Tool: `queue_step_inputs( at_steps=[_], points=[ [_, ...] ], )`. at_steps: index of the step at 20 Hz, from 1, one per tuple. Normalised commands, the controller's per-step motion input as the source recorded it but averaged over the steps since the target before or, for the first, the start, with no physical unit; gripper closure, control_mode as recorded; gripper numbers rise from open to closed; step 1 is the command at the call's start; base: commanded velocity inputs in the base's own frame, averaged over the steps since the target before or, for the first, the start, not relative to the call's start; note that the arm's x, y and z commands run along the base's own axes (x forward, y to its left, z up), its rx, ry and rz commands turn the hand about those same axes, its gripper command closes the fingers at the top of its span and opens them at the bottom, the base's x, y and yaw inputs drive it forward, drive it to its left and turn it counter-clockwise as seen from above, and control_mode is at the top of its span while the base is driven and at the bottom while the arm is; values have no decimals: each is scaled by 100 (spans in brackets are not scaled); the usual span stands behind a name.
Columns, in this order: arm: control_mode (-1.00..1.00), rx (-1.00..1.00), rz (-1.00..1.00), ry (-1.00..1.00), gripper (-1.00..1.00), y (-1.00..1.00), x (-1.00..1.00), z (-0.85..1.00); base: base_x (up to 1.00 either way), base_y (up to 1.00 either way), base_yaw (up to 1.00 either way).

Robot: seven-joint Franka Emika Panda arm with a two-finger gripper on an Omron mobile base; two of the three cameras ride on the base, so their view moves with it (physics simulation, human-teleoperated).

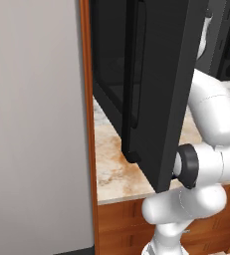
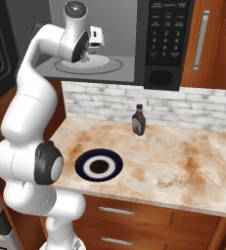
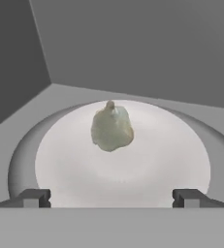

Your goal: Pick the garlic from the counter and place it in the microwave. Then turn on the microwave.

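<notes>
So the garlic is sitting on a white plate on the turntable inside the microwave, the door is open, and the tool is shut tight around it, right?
Not quite. The tool is open, its fingertips spread wide with the garlic lying free between and beyond them, as the hand view shows. The rest holds: the garlic rests on a white plate on the turntable inside the microwave, whose door is open.

The microwave [image 1: 156, 89] door's top runs off at twelve o'clock; the sauce bottle [image 2: 138, 120] label is too small to read; the gripper [image 2: 87, 57] fingertips are visible in the hand view
</notes>
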Motion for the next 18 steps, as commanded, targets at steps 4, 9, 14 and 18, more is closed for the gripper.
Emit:
queue_step_inputs(
  at_steps=[4,9,14,18],
  points=[
    [-100,3,0,0,-100,-11,-35,6,0,0,0],
    [-100,3,0,1,-100,-7,-34,1,0,0,0],
    [-100,0,0,0,-100,-5,-33,1,0,0,0],
    [-100,0,0,0,-100,-7,-33,4,0,0,0]
  ],
)
